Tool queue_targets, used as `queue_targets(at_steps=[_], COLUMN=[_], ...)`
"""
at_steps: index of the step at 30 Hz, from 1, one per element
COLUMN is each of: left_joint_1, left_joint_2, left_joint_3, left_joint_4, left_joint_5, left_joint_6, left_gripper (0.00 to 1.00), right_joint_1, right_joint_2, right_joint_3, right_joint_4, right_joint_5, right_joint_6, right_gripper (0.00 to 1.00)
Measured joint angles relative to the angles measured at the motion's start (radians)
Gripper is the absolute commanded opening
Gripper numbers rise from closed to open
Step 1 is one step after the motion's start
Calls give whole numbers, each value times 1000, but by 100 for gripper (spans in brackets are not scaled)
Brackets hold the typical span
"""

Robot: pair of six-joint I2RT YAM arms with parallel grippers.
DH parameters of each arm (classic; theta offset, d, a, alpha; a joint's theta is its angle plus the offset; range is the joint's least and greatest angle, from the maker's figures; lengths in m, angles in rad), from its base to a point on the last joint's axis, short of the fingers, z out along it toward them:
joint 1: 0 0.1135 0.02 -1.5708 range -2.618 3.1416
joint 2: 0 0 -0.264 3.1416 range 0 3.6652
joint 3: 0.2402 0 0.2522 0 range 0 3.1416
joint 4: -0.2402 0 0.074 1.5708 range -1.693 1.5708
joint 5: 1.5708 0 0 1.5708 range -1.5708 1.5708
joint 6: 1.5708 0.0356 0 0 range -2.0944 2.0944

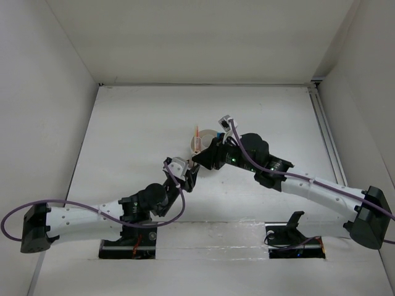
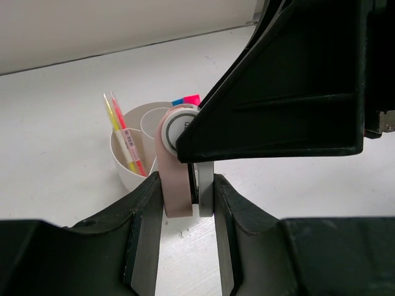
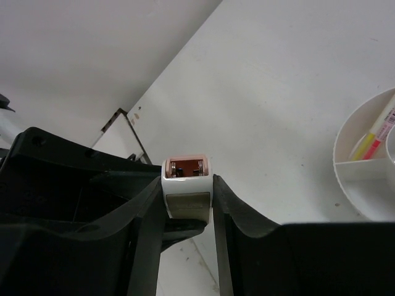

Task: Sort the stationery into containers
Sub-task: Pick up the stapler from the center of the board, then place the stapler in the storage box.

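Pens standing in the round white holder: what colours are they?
Yellow and pink pens; clearest in the left wrist view.

White desk [image 1: 142,123] is lying flat, forming the floor of an enclosure. Left wall [image 1: 37,92], far wall [image 1: 203,37] and right wall [image 1: 370,92], all plain white, are rising from the desk's edges. Metal rail [image 1: 324,129] is running along the right edge, from the far right corner toward the near edge.
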State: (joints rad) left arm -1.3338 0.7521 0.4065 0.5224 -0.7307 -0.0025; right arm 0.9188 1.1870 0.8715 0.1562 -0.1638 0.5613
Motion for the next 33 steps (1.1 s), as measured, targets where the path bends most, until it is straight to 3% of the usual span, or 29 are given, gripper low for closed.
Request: queue_targets(at_steps=[1,2,5,6,7,12,19,24,33], left_joint_1=[0,0,0,1,0,0,0,-1,-1], left_joint_2=[-2,-4,-5,-6,-8,-8,-10,-26,-19], left_joint_3=[0,0,0,0,0,5,58,149,434], left_joint_4=[-1,-3,-6,-10,-14,-42,-204,-441,-1007], left_joint_5=[0,0,-4,-10,-11,19,42,32,-162], left_joint_6=[-2,-4,-8,-10,-8,-41,-121,-274,-707], left_gripper=[0,15,46,66,99,100,100,100,100], right_joint_1=[0,0,0,0,0,0,-29,-136,-254], right_joint_2=[0,0,7,11,12,32,53,99,205], right_joint_3=[0,0,0,-2,-6,-14,-16,-17,-18], right_joint_4=[1,2,17,23,31,105,160,190,184], right_joint_5=[-1,-2,-17,-23,-28,-34,-48,-130,-319], right_joint_6=[0,-1,-13,-20,-24,-66,-216,-351,-502], right_gripper=[3,1,0,0,0,0,0,0,0])
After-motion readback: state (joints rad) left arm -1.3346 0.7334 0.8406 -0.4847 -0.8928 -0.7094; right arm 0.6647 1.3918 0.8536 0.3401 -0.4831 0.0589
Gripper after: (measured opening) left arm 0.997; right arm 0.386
